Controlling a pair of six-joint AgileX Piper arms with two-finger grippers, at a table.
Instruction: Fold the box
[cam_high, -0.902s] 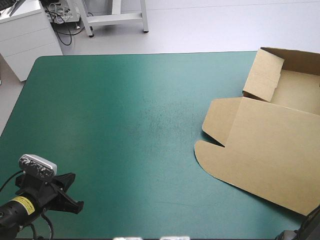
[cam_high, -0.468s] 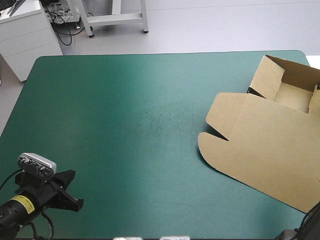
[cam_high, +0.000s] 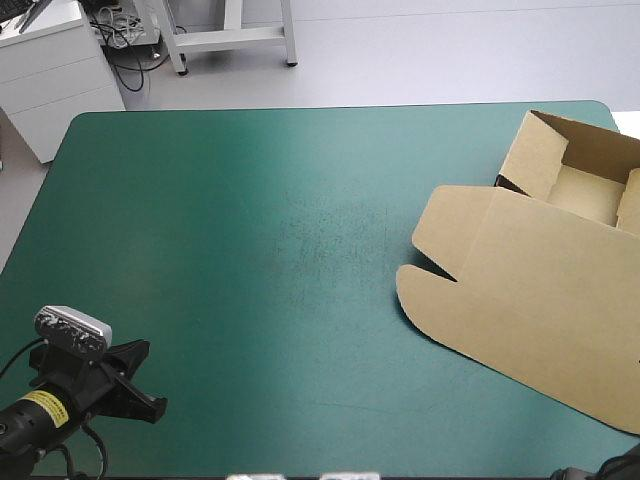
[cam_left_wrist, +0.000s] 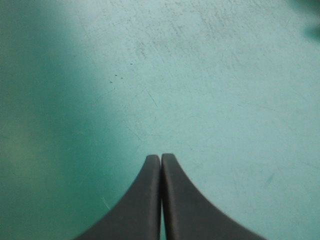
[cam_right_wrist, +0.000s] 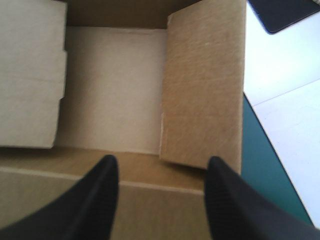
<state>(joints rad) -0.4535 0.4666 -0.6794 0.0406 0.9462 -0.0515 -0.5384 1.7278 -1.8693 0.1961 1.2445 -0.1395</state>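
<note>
The box (cam_right_wrist: 145, 175) lies right under the right pincer (cam_right_wrist: 162, 162), whose black fingers (cam_right_wrist: 100, 200) stand apart, released and holding nothing, over the crease where the lid (cam_high: 530, 300) meets the tray (cam_right_wrist: 115, 85). Ahead of that pincer the tray's pale bottom shows, with a side panel (cam_right_wrist: 205, 85) slanting in over it on one side and an opposite panel (cam_right_wrist: 30, 75) on the other. Seen from above, the box sits at the right of the teal-green surface (cam_high: 250, 250), with the tray toward the far right corner and the lid flat toward the near edge. The left pincer (cam_left_wrist: 160, 159) is clenched on nothing, over bare cover near the near left corner, well apart from the box. The step in hand looks like setting the side walls. The next move likely calls for the right pincer to go to the lid's near edge without shoving the tray off the edge.
</note>
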